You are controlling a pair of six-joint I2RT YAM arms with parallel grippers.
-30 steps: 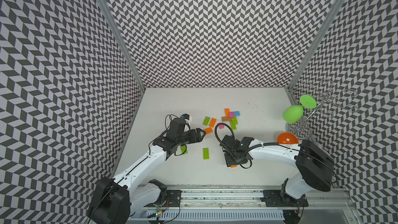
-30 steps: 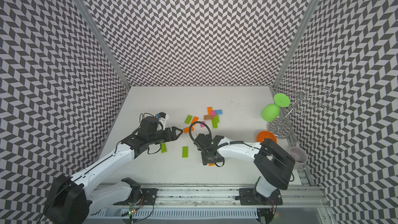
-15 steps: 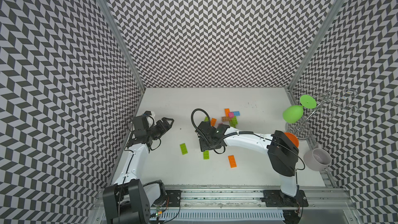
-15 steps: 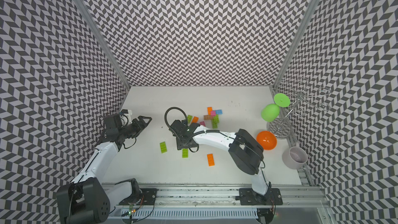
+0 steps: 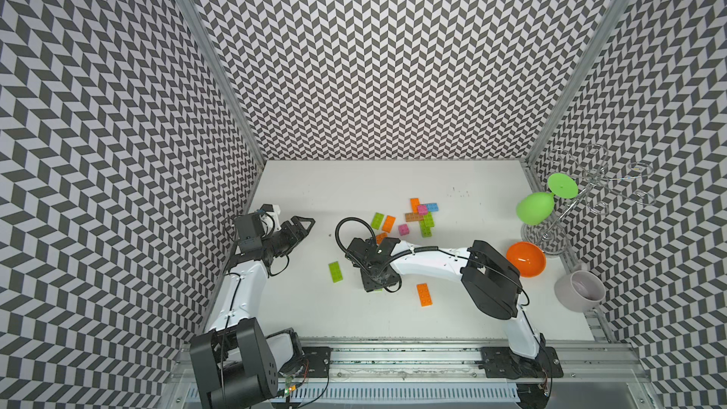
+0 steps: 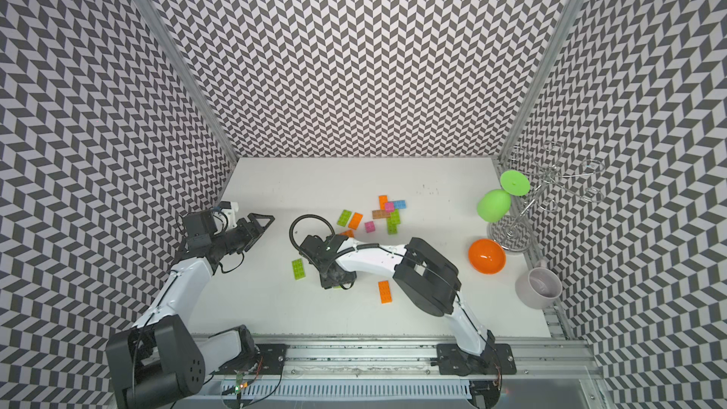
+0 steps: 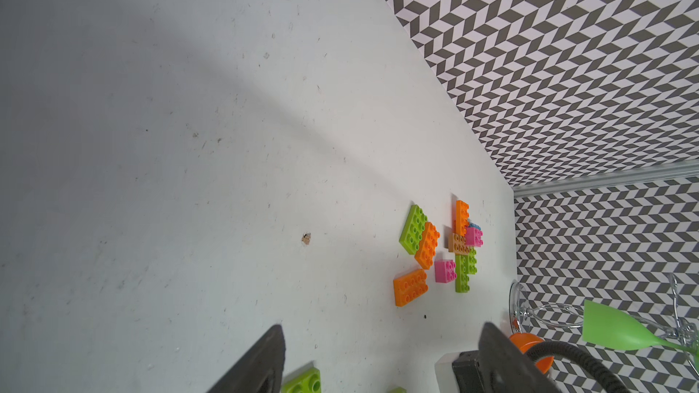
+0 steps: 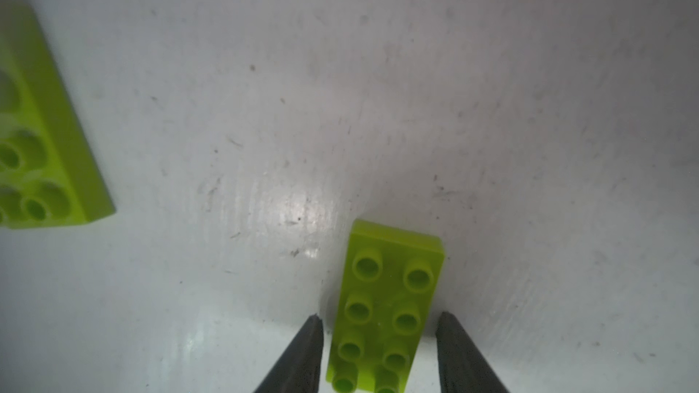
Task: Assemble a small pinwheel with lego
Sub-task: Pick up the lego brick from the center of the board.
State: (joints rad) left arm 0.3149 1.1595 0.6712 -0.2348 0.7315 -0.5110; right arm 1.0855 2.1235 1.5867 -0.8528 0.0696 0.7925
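Right wrist view: lime brick (image 8: 389, 289) flat between right gripper (image 8: 380, 315) fingers (image 8: 299, 357), narrow gaps either side, not yet gripped; left gripper (image 7: 382, 325) wide, empty; pinwheel (image 5: 421, 215) seemingly part-built well beyond them, several bricks (image 5: 425, 294) loose.

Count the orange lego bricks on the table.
4. One orange brick sits in the far cluster; one lies beside a lime brick; one peeks from behind the right arm; one lies alone at the front. Others may hide under the arm.
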